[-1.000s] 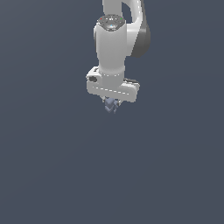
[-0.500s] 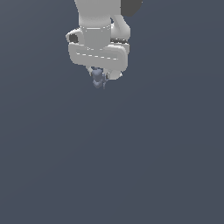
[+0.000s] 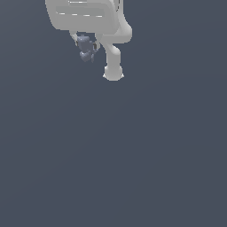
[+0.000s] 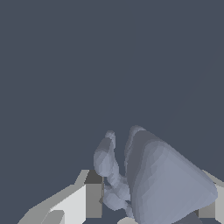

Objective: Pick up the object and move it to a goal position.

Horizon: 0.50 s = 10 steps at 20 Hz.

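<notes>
The object (image 3: 85,48) is a small, lumpy grey-blue thing hanging under the white hand at the top of the exterior view. My gripper (image 3: 85,44) is shut on it and holds it high above the floor. In the wrist view the object (image 4: 153,183) fills the space between my two fingers, one finger (image 4: 89,199) on one side and the other finger (image 4: 212,201) on the opposite side. The hand's upper part runs out of the exterior view. No goal marker shows in either view.
The arm's white base (image 3: 113,73) stands on the plain dark grey floor (image 3: 133,155) just to the exterior view's right of the hand.
The hand with the object has moved up and toward the exterior view's left, appearing larger. The arm's base has come into sight below it.
</notes>
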Tool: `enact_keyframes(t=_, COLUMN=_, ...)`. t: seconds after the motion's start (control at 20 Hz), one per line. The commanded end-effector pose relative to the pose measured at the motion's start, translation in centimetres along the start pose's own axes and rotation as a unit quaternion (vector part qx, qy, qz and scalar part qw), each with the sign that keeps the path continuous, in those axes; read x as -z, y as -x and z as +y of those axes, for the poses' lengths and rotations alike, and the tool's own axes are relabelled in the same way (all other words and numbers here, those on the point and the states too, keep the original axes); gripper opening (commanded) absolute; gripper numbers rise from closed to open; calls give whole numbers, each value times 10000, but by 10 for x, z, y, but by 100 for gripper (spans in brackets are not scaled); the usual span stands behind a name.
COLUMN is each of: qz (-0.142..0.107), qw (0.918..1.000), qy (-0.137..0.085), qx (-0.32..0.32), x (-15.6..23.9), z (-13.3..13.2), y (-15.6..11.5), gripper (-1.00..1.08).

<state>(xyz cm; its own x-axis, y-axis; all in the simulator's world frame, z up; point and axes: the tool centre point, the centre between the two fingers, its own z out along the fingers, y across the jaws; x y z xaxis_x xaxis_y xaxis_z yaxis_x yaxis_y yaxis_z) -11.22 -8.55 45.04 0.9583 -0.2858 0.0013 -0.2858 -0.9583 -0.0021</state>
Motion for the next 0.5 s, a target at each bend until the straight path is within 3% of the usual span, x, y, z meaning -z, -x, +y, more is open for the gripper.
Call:
enact_keyframes(t=0.0, qz=-8, qw=10000, qy=4, qx=4, x=19, z=9, y=3, gripper=-100)
enact_keyframes(t=0.45, qz=-7, qw=10000, qy=10, qx=8, x=57, z=26, y=7, gripper=-100)
